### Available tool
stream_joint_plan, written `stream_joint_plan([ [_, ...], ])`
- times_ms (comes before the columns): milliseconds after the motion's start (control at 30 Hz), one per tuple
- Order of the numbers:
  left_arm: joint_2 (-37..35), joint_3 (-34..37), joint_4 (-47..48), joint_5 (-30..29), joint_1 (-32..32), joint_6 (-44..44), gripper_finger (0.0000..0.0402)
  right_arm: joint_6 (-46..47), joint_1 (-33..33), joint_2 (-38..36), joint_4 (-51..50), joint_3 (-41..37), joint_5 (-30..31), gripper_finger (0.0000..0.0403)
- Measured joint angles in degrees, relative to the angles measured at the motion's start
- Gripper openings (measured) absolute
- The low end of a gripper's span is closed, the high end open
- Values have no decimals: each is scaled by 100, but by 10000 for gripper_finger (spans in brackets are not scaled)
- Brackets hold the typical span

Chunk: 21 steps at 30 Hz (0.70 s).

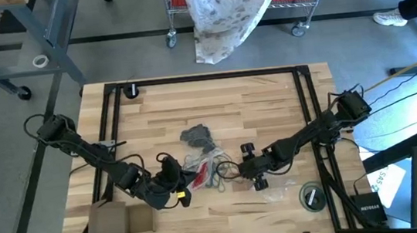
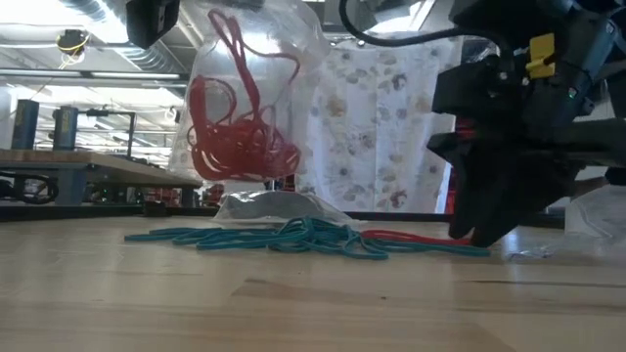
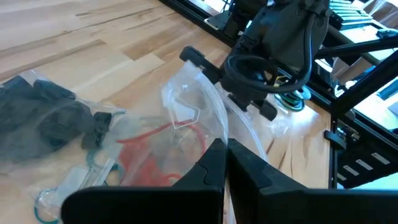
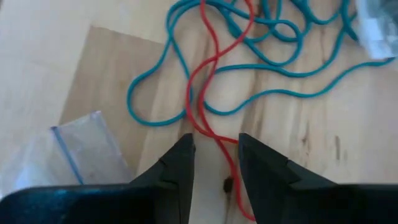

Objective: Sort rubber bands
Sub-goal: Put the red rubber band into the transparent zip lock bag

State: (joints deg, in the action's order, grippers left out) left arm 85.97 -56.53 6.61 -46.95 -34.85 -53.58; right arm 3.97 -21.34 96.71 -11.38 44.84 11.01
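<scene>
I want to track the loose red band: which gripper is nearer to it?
Right. The right gripper straddles the red band on the table; the left gripper is farther off, at the clear bag.

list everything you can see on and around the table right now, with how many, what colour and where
Teal rubber bands: many, teal, loose tangle on the table centre.
Red rubber bands: a bunch, red, inside a clear bag held up off the table.
Loose red rubber band: one, red, on the wood, running between the right gripper's fingers.
Clear bags: several, transparent, centre of the table.
Dark bands in a bag: one clump, dark grey, behind the centre pile.
Cardboard piece: one, brown, near left corner.
Round object: one, greenish, near right corner.
Patterned cloth: one, pale, beyond the table.
Table: one, light wood.
Left gripper: shut on the clear bag.
Right gripper: fingers astride the loose red band.
</scene>
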Motion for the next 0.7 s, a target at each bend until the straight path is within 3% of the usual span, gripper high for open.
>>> stream_joint_plan([
  [333,0,-2,-2,-1,1,0,1,-235,79,260,133,26,-180,97],
  [600,48,-2,-12,120,-6,2,1,208,112,361,-54,74,-408,11],
  [700,48,-2,12,138,-7,0,1,308,59,254,-419,177,-446,9],
])
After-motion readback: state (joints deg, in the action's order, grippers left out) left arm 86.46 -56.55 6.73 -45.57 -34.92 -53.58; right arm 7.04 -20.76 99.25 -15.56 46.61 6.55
